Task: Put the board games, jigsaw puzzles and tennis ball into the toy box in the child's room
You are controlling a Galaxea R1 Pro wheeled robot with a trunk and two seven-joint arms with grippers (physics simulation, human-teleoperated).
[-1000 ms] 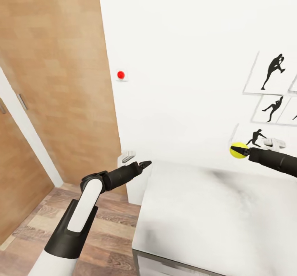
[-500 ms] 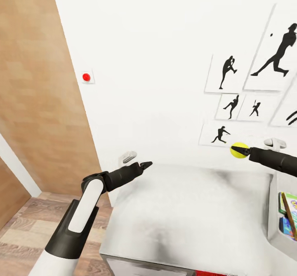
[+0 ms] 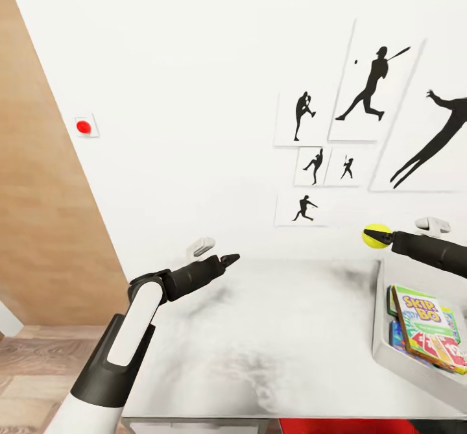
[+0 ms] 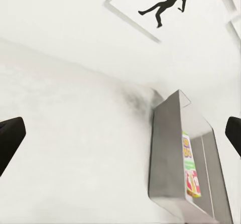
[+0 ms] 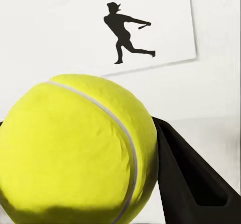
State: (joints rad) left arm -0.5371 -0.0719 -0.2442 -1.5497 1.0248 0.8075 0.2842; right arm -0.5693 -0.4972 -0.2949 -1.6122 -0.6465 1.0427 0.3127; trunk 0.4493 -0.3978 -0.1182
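Note:
My right gripper (image 3: 383, 237) is shut on the yellow-green tennis ball (image 3: 373, 235), held in the air above the table's far right part, just beyond the toy box's far left corner. The ball (image 5: 75, 148) looms large in the right wrist view, with a black finger (image 5: 191, 184) against its side. The light grey toy box (image 3: 384, 330) stands on the table (image 3: 272, 330) at the right edge and holds board games: a yellow-green and red one (image 3: 421, 314) on top, a blue one (image 3: 394, 334) under it. My left gripper (image 3: 230, 259) hovers open over the table's left part, and its wrist view faces the toy box (image 4: 165, 153).
Black sports-silhouette pictures (image 3: 363, 96) hang on the white wall behind the table. A red button (image 3: 83, 126) sits on the wall at left, beside a wood panel (image 3: 39, 226). Wood-plank floor (image 3: 39, 356) lies left of the table. A red strip (image 3: 344, 426) shows below the table's front edge.
The camera has turned to the right: wall, pictures and table slide left in view, and the toy box with the games comes into sight. Both arms keep their pose; the ball stays gripped.

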